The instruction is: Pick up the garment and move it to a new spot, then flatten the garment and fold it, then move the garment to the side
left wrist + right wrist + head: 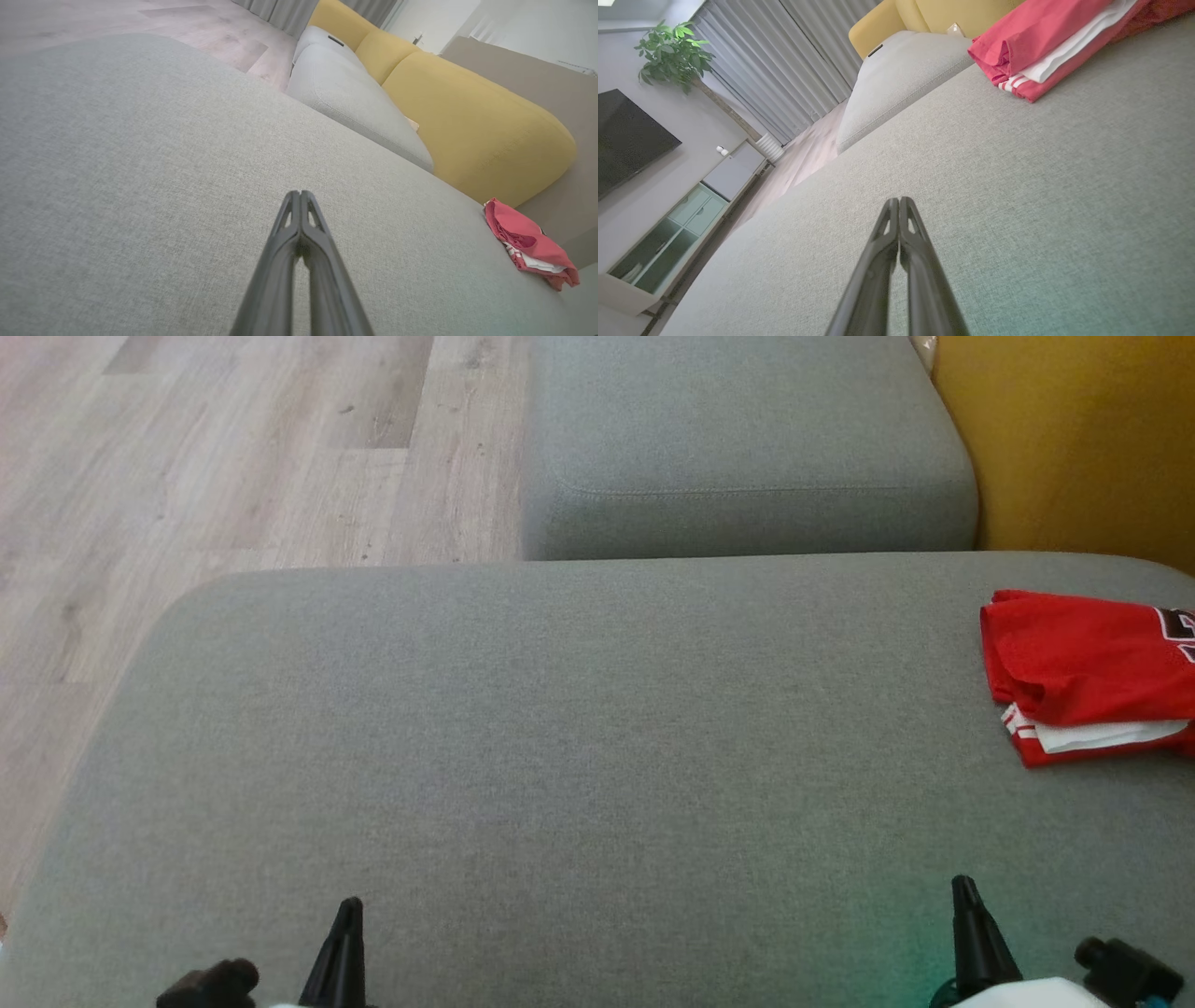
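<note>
The garment (1088, 674) is red with white trim and lies folded at the far right of the big grey cushion (560, 756), partly cut off by the picture's edge. It also lies at the cushion's right end in the left wrist view as the garment (528, 240), and at the top right in the right wrist view as the garment (1045, 42). My left gripper (347, 907) rests low at the near left, shut and holding nothing, as seen on the left gripper (299, 192). My right gripper (962, 885) sits at the near right, well short of the garment, its right gripper (899, 199) tips pressed together.
A second grey cushion (747, 439) lies beyond the big one, with a yellow backrest (1074, 439) at the right. Wooden floor (215, 457) runs along the left. A TV cabinet (672, 224), a plant (672, 51) and curtains (784, 70) stand farther off.
</note>
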Motion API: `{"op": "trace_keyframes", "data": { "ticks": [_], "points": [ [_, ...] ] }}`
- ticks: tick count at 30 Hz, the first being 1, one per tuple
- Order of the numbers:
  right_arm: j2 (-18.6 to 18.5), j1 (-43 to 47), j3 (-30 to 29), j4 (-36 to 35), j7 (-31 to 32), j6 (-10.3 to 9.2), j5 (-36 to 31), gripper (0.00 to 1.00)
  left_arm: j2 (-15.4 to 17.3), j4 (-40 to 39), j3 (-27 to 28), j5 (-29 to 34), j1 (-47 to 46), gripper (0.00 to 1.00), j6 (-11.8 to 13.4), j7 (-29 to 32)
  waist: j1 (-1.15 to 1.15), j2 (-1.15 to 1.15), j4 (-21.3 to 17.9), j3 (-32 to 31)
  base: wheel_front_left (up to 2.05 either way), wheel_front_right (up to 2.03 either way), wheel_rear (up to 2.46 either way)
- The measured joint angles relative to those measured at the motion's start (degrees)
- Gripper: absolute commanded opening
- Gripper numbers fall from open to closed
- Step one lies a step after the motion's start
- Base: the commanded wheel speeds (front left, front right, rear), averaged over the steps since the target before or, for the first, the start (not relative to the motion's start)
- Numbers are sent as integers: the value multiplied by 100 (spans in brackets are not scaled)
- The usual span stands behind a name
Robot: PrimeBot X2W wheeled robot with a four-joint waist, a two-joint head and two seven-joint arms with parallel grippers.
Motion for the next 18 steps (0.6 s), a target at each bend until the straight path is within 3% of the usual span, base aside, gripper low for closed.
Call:
{"op": "trace_keyframes", "data": {
  "ticks": [18],
  "points": [
    [0,-238,-181,-52,281,0,1131,0,13,122,208,-1251,-250,0,-152,280,0,0,-74,154,0,0,0]
  ]
}}
